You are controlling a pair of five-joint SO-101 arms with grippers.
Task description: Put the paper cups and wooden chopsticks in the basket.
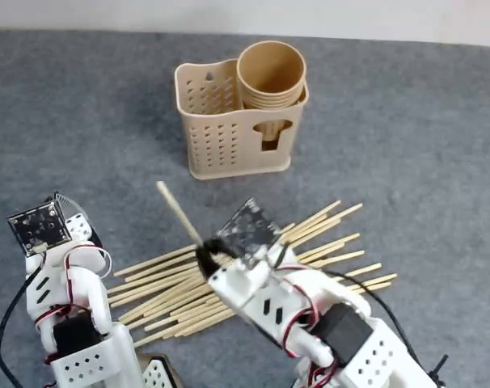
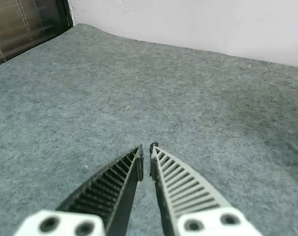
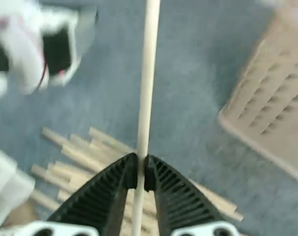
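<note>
You have bare carpet (image 1: pixel 107 121) between the chopstick pile (image 1: pixel 168 287) and the basket (image 1: pixel 229 141). Stacked paper cups (image 1: pixel 271 77) fill its right compartment; the left one stands open. The left arm (image 1: pixel 67 279) stands near left, beside the pile. The raised chopstick (image 1: pixel 179 212) points away and slightly left over that gap.

A grey, felt-like mat (image 1: pixel 407 121) covers the tabletop in soft, even light, stretching out ahead of the left gripper (image 2: pixel 145 147) to a plain white wall (image 2: pixel 198 24), with a dark-framed window (image 2: pixel 65 12) and its slatted blind (image 2: pixel 21 24) at the far corner.
</note>
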